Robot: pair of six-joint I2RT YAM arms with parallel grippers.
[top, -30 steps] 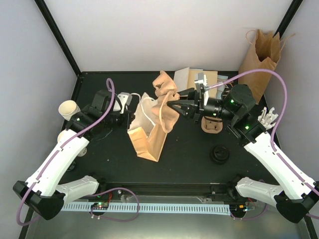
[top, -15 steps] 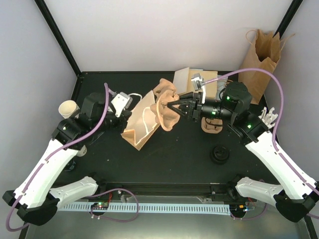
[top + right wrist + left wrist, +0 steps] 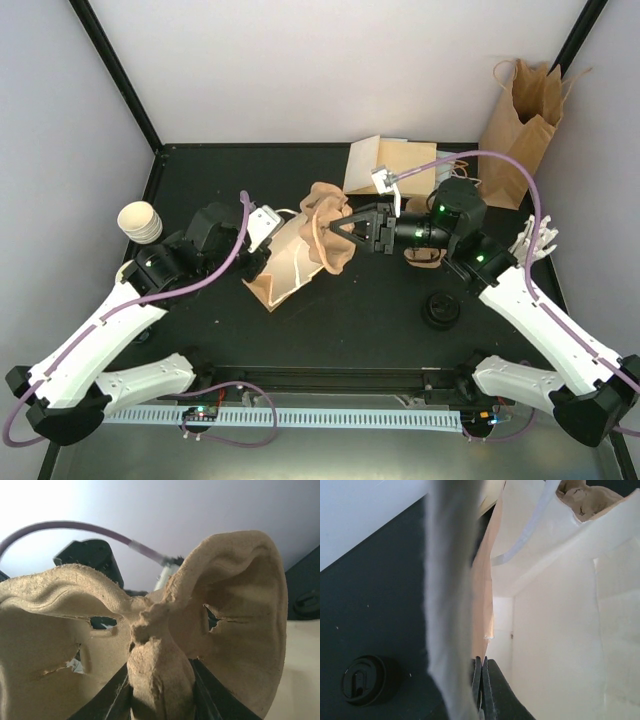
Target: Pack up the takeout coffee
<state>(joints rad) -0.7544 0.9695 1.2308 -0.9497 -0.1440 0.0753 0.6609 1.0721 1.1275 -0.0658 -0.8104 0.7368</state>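
Packing is at an early stage: no cup is in the bag. The left tool [image 3: 481,669] is closed on the paper rim of the bag [image 3: 285,265], which lies tilted on the bench [image 3: 360,330] at centre with its mouth facing right and far. The right tool [image 3: 345,228] grips the central post of a moulded pulp carrier [image 3: 328,215], with one finger on each side of the post. It holds the carrier at the bag mouth, touching or just above the rim. The carrier wells show no cups. A stack of nested cups stands at the far left edge of the bench, well apart from the bag, and appears open-topped. A round black lid [image 3: 440,310] sits on the near right of the bench. Whether a cup stands under it cannot be told from above. A spare bag [image 3: 520,115] stands upright in the far right corner. Judged from this layout, the remaining work is to seat the carrier inside the bag, then to lid, load and pack the cups. Risk: the bag wall may collapse while the carrier enters.
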